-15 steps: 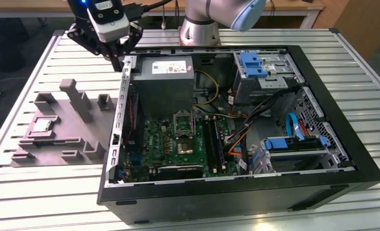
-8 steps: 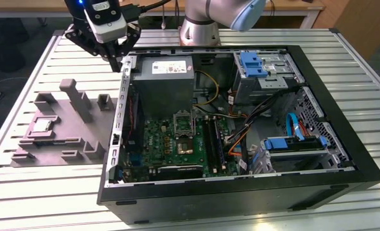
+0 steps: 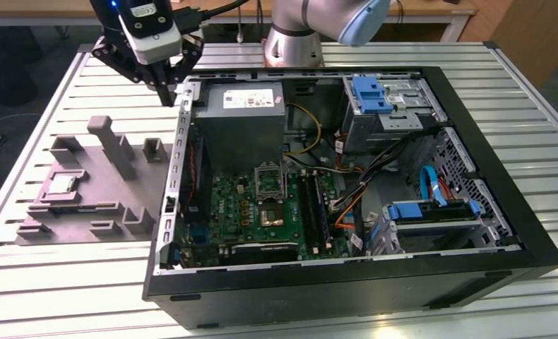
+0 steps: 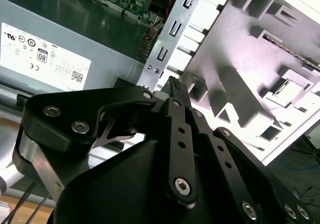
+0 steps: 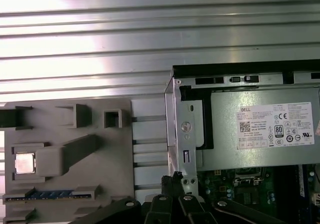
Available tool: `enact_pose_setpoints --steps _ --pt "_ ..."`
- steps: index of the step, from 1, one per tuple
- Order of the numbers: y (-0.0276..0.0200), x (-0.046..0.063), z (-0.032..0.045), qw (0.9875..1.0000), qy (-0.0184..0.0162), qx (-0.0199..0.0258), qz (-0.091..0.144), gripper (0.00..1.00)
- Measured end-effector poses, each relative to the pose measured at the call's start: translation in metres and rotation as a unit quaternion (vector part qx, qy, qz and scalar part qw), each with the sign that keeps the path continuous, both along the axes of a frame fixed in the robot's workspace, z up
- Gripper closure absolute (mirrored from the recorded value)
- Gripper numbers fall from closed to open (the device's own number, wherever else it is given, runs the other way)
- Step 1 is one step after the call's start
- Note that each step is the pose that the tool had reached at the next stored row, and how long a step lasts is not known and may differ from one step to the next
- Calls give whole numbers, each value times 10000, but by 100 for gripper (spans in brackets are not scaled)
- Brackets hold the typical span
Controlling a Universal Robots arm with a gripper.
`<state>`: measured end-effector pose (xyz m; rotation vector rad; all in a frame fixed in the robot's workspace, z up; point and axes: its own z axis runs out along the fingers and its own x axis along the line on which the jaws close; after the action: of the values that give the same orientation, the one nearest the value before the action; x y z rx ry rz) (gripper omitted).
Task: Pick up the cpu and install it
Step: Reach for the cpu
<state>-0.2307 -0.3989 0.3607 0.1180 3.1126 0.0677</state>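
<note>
Exterior view — cpu (image 3: 62,185) sits in fixture (image 3: 83,210), well apart from gripper (image 3: 171,93).

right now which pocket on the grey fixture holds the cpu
The square one beside the blue strip: the silvery cpu lies in it.

1. A ribbed silver aluminium table (image 5: 150,34) carried everything.
2. A grey moulded fixture plate with upright blocks (image 5: 65,129) lay beside an open black computer case (image 5: 240,68), with a gap between them.
3. The cpu (image 5: 25,163), a small silvery square chip, sat flat in a recess of the plate, near a blue strip (image 5: 47,195) in a slot.
4. Inside the case, a grey metal power supply box (image 5: 225,139) adjoined a green circuit board (image 5: 245,184).
5. The black gripper (image 5: 172,180) hung at the case's silver edge rail (image 5: 186,134), fingertips together and empty, well apart from the cpu.
</note>
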Motion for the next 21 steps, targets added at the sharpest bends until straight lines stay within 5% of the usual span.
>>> enact_pose_setpoints --steps 21 --pt "0 -91 -22 10000 0 -1 0 89"
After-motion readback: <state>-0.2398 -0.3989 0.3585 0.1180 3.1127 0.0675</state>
